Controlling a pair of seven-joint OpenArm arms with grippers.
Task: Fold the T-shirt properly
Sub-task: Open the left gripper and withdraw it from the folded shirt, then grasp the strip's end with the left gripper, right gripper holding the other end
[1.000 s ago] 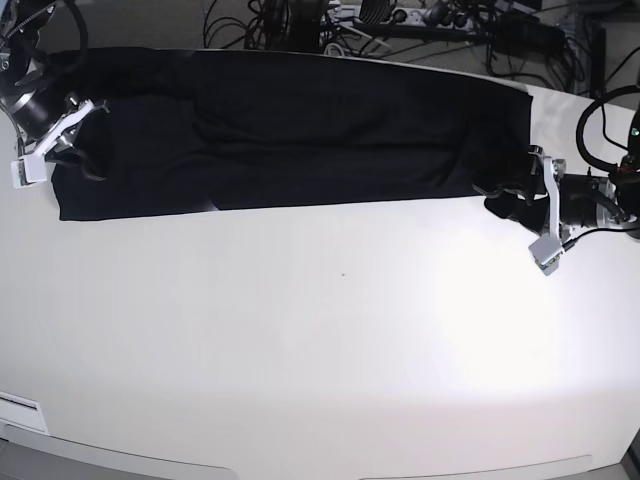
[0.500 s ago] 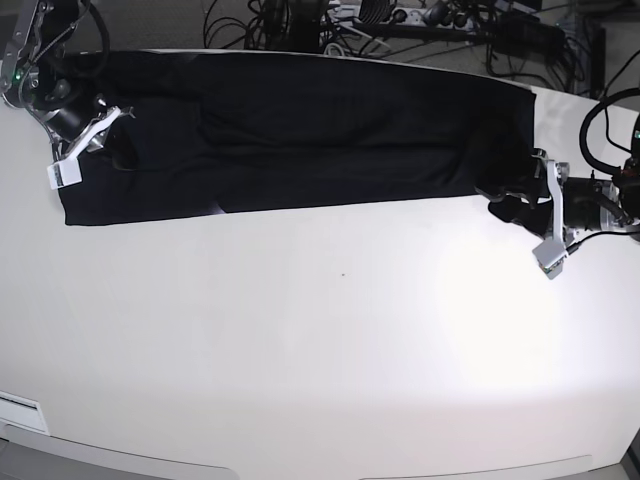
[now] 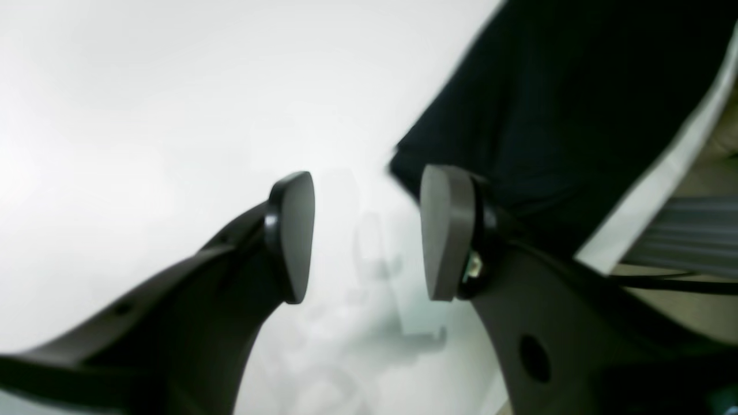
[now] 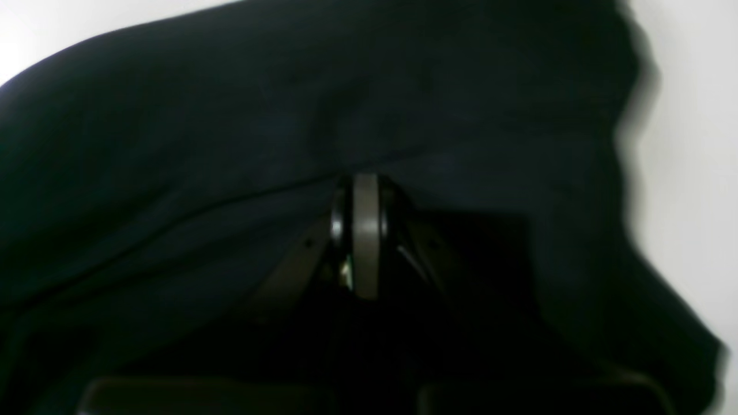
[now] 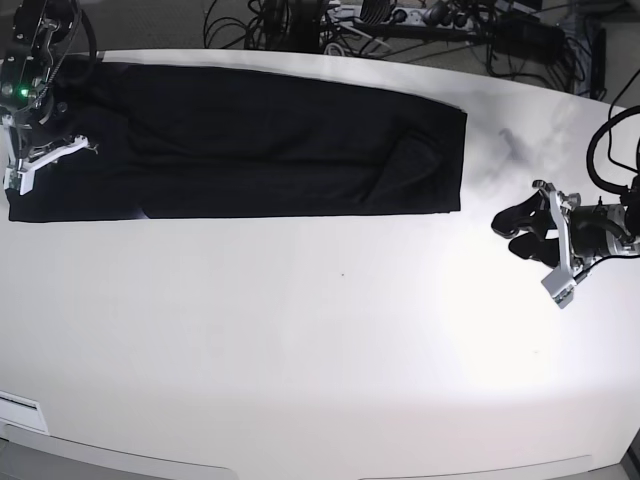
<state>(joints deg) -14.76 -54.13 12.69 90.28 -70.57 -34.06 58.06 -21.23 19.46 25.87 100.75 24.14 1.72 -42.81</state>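
Across table (image 5: 320, 360) far side: T-shirt (image 5: 250, 145) pinched by right end effector (image 4: 364, 230); left end effector (image 3: 366, 230) spread, apart from cloth.

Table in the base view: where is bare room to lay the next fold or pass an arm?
The whole near half of the table, below the T-shirt, is bare. A smaller bare patch lies between the shirt's right edge and the left gripper, jaws open. The far-left corner is crowded: the right gripper is shut on the T-shirt.
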